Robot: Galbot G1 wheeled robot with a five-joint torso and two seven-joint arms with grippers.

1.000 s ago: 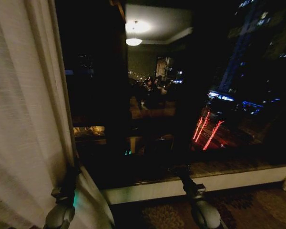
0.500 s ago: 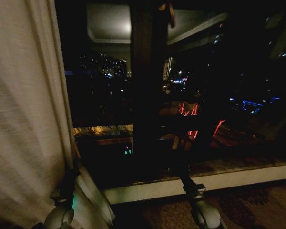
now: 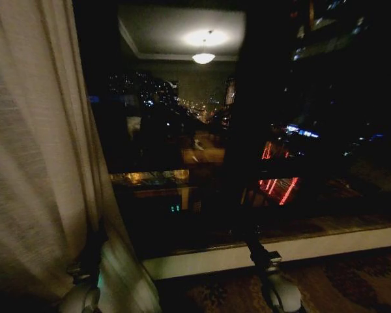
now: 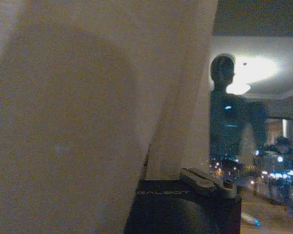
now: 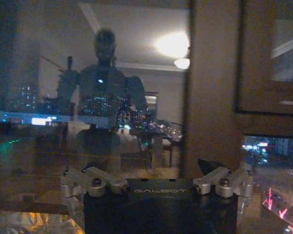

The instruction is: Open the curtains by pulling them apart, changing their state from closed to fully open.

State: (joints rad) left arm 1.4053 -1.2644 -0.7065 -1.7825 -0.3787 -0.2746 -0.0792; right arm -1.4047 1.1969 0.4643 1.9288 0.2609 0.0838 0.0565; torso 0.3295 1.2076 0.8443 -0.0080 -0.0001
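Left gripper (image 3: 91, 251) at 7 o'clock in the head view, buried in the edge folds of the curtain (image 3: 39, 163); in the left wrist view cloth covers most of the finger area, one metal link (image 4: 207, 179) pokes out, so I can't tell if it is pinching fabric or just pressed against it. Likely placed there to drag this panel aside, low on the hem edge where the folds bunch. Right gripper (image 5: 161, 187) has its fingers spread wide, nothing between them, pointed at the window glass (image 5: 88, 97); in the head view it sits at 5 o'clock by the sill (image 3: 280, 248), free of any cloth, looks like waiting. The sheer cream curtain fills the 9 o'clock side of the head view, gathered to the left, glass bare across centre and right, so this side reads mostly open; no right-hand panel visible. Around: dark window with city lights, red neon streaks (image 3: 280, 189) at 4 o'clock, reflected ceiling lamp (image 3: 203, 57) at 12, robot's reflection (image 5: 103, 83) in the glass, patterned carpet (image 3: 352, 287) below the sill. Nothing blocking either arm apart from the glass and sill close ahead.
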